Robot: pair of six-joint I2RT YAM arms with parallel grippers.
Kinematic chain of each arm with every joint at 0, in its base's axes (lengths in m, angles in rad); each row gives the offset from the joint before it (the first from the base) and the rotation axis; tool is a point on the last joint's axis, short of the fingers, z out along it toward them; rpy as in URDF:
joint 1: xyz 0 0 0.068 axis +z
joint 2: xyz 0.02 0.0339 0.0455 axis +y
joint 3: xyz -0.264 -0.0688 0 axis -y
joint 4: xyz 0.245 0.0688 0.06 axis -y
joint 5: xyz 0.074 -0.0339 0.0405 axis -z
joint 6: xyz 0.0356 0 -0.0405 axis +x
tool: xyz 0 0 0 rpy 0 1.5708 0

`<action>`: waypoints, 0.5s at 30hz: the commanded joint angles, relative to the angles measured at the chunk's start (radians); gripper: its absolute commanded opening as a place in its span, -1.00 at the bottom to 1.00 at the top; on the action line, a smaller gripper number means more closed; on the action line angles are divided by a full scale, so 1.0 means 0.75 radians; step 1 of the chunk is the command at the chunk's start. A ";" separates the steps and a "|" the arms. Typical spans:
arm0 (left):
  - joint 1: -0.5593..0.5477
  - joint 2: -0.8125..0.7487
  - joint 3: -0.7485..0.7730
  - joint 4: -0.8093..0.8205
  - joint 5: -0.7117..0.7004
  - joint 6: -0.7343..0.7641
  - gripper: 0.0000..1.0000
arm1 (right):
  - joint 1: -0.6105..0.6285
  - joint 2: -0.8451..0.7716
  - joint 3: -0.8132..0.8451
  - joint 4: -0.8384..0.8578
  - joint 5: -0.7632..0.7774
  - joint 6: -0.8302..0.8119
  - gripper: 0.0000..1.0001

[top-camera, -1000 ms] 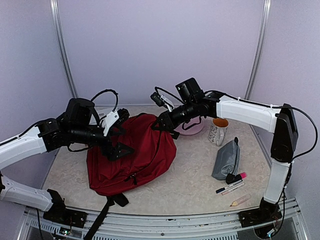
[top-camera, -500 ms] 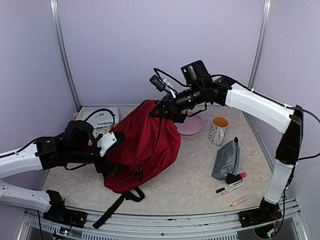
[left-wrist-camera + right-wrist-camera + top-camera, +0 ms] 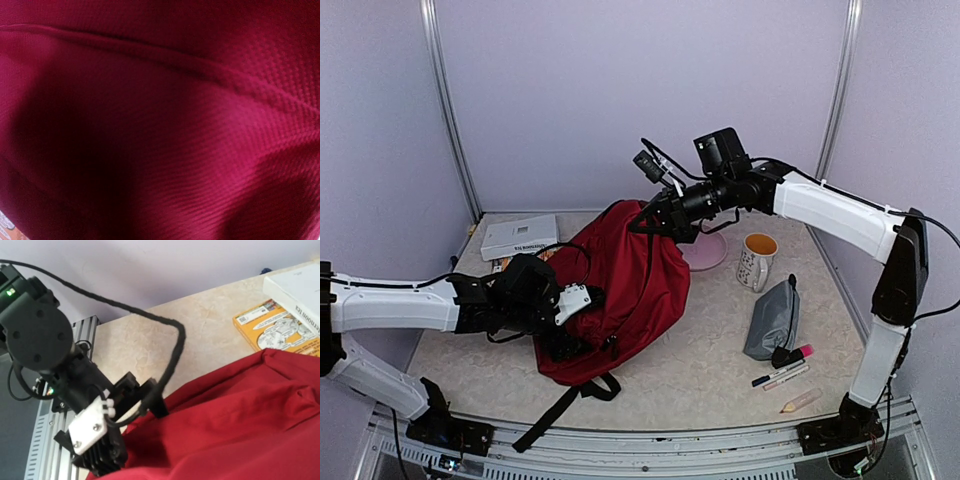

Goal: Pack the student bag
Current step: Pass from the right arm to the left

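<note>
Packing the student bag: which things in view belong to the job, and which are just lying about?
Job: student bag, right end effector pinching its top, left end effector at its lower side; to pack: grey pencil pouch, white book, orange book, pink highlighter, pens.
Lying about: mug, pink plate.

Top view looks down from behind; all views share the student bag (image 3: 640, 270).
</note>
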 commanded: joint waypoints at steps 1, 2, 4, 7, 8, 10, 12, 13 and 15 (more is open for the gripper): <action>0.050 0.039 0.078 0.094 0.054 -0.031 0.20 | -0.057 -0.089 -0.138 0.251 -0.113 0.077 -1.00; 0.065 0.038 0.079 0.103 0.083 -0.040 -0.16 | -0.073 -0.093 -0.175 0.287 -0.098 0.106 -1.00; 0.091 0.030 0.084 0.109 0.141 -0.064 -0.92 | -0.105 -0.090 -0.207 0.346 0.031 0.191 -0.85; 0.117 0.023 0.098 0.113 0.169 -0.111 -1.00 | -0.119 -0.060 -0.159 0.262 0.467 0.244 -0.48; 0.122 0.023 0.106 0.113 0.180 -0.132 -1.00 | -0.119 -0.054 -0.136 0.210 0.583 0.250 -0.34; 0.126 0.030 0.126 0.109 0.212 -0.177 -1.00 | -0.118 -0.080 -0.132 0.151 0.772 0.269 -0.07; 0.126 0.035 0.151 0.105 0.256 -0.216 -1.00 | -0.103 -0.150 -0.172 0.133 0.985 0.311 0.09; 0.127 0.036 0.164 0.105 0.276 -0.237 -1.00 | -0.084 -0.196 -0.194 0.127 1.075 0.324 0.12; 0.132 0.038 0.188 0.104 0.312 -0.278 -1.00 | -0.009 -0.283 -0.239 0.109 1.309 0.317 0.17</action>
